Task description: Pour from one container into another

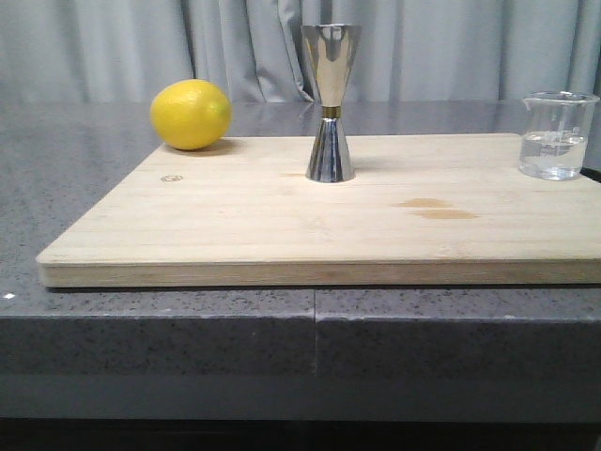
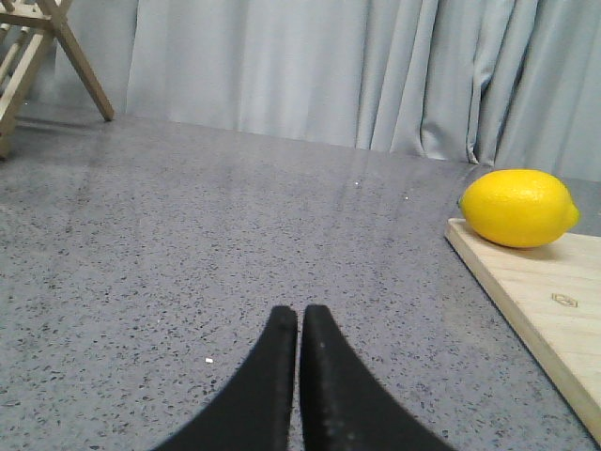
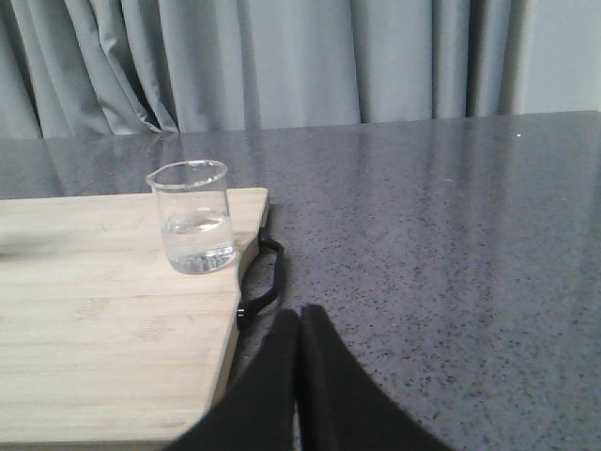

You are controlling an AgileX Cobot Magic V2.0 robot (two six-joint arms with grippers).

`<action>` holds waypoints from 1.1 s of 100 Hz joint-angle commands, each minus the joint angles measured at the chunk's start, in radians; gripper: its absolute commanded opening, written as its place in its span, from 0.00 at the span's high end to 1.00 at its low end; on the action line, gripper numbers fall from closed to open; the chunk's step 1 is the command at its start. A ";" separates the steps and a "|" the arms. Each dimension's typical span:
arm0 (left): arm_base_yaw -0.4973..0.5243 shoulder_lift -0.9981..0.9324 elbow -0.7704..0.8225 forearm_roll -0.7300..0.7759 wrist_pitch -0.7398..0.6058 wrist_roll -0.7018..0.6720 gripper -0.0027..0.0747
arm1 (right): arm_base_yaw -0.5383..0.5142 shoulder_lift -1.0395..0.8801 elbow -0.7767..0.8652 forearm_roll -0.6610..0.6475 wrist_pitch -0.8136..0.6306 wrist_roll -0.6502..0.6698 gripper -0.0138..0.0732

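The left gripper (image 2: 300, 324), its two matte black tapered fingers pressed together tip to tip and holding nothing, sits low over a speckled grey stone-look countertop (image 2: 188, 244) at the bottom centre of the left wrist view. At right in that view, the corner of a pale wooden cutting board (image 2: 535, 301) bears a smooth, oval yellow lemon (image 2: 518, 208) resting on its edge. A slatted wooden rack (image 2: 38, 47) stands at upper left, before pleated grey curtains (image 2: 310, 66).

The right gripper (image 3: 299, 324), likewise pressed together and empty, hangs over bare countertop just off the board's edge, at the bottom centre of the right wrist view. Left of centre, the glass beaker (image 3: 193, 217), a small clear cylinder with a pouring lip and a shallow pool of clear liquid, stands upright near the board's corner, beside a black handle (image 3: 264, 277) at the board's end.

In the front view, neither gripper shows. The steel jigger (image 1: 330, 103), a mirror-bright hourglass form with a thin gold band at its waist, stands upright at centre on the board, well apart from the beaker at far right and the lemon at upper left. Two faint brownish marks (image 1: 432, 209) stain the light, straight-grained wood between jigger and beaker.
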 commanded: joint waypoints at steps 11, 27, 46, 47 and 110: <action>0.003 -0.024 0.022 -0.009 -0.074 -0.001 0.99 | -0.005 -0.021 0.026 -0.003 -0.082 0.002 0.92; 0.003 -0.024 0.022 -0.009 -0.074 -0.001 0.99 | -0.005 -0.021 0.026 -0.003 -0.082 0.002 0.92; 0.003 -0.024 0.022 -0.009 -0.074 -0.001 0.99 | -0.005 -0.021 0.026 -0.003 -0.082 0.002 0.92; 0.003 -0.024 0.022 -0.009 -0.074 -0.001 0.99 | -0.005 -0.021 0.026 -0.003 -0.082 0.002 0.92; 0.003 -0.024 0.022 -0.009 -0.074 -0.001 0.99 | -0.005 -0.021 0.026 -0.003 -0.098 0.002 0.92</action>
